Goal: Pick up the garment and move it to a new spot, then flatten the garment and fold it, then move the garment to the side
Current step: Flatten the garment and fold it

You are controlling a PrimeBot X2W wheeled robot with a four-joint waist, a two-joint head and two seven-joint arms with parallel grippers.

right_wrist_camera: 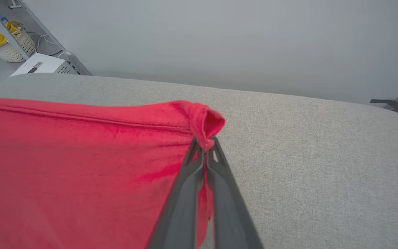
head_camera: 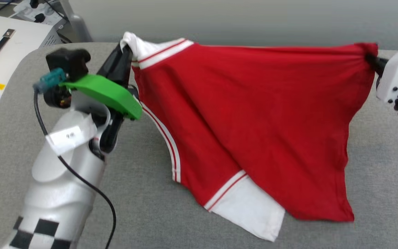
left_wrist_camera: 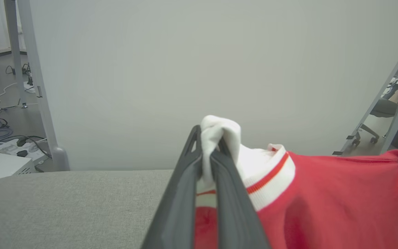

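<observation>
It's off the deck! The garment (head_camera: 254, 114) hangs stretched across the middle of the head view. Its top edge is taut, and a white sleeve and the red hem trail onto the grey surface (head_camera: 143, 193) at lower centre. At upper left, the left gripper (head_camera: 126, 52) is pinched tight on a wad of white sleeve. At upper right, the right gripper (head_camera: 371, 58) is clamped on a bunched red corner. So the pick-up looks done, but whether this is the new spot, I can't tell. Flattening, folding and the move aside all look to be ahead. The right gripper's body is cut off at the frame edge, the garment's far face is hidden, and the collar can't be made out.
</observation>
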